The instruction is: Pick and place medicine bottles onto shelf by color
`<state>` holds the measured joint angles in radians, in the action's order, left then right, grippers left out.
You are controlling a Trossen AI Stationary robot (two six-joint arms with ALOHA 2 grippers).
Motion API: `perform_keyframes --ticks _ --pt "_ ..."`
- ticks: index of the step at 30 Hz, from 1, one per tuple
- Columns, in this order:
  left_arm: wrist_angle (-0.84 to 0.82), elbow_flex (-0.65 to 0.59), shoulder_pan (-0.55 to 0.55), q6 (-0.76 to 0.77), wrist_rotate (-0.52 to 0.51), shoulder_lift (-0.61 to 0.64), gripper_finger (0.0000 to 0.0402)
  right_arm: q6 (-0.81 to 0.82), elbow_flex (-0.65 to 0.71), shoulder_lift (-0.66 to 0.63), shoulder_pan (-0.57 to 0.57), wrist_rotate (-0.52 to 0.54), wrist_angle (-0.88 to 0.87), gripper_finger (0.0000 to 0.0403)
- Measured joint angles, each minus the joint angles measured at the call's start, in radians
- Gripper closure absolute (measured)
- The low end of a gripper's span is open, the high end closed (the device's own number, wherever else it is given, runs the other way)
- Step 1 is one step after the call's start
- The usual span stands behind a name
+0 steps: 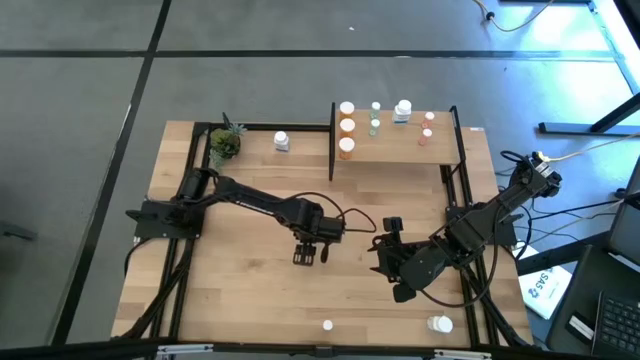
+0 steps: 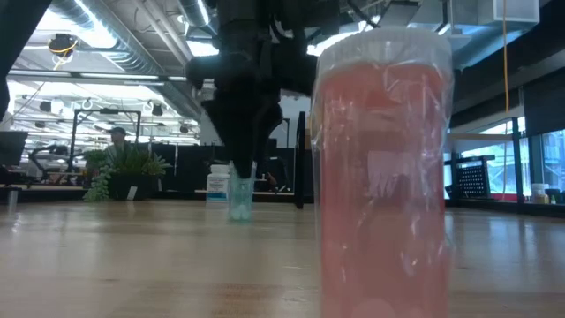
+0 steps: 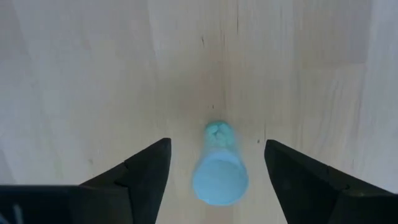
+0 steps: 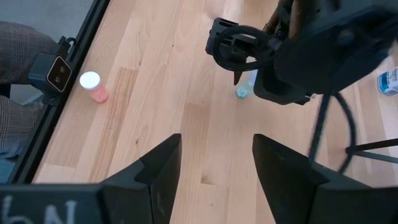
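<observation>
The left gripper (image 3: 216, 177) points down at the wooden table (image 3: 93, 74), its two dark fingers (image 3: 144, 177) spread wide apart. Between them stands a small pale blue-green bottle (image 3: 219, 165), seen from above, its round cap nearest the camera. There is clear space between the bottle and each finger; neither touches it. The board's grain runs lengthwise away from the fingers.

A light-wood plank tabletop (image 1: 250, 290) stands on a grey floor (image 1: 90, 90) crossed by dark seam lines. Beyond the table's far edge the low view shows an open ceiling with silver ducts (image 2: 132, 35), strip lights, and bright windows (image 2: 538, 150) at the right.
</observation>
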<state>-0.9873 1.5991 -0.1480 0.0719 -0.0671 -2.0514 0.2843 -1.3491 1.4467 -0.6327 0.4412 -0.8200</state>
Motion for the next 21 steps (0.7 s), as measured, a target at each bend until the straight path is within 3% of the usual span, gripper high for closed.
perform_keyframes --ticks 10,16,21 --pt "-0.129 0.123 0.000 0.009 -0.005 0.001 0.0147 0.000 0.000 0.000 0.000 0.000 0.000 0.0202" --pt "-0.257 0.200 -0.013 0.064 -0.089 0.001 0.0147 -0.001 0.000 0.000 0.000 0.000 0.000 0.0202" --pt "-0.324 0.228 -0.041 0.102 -0.099 0.017 0.0147 -0.001 0.000 0.000 0.000 0.000 0.000 0.0202"
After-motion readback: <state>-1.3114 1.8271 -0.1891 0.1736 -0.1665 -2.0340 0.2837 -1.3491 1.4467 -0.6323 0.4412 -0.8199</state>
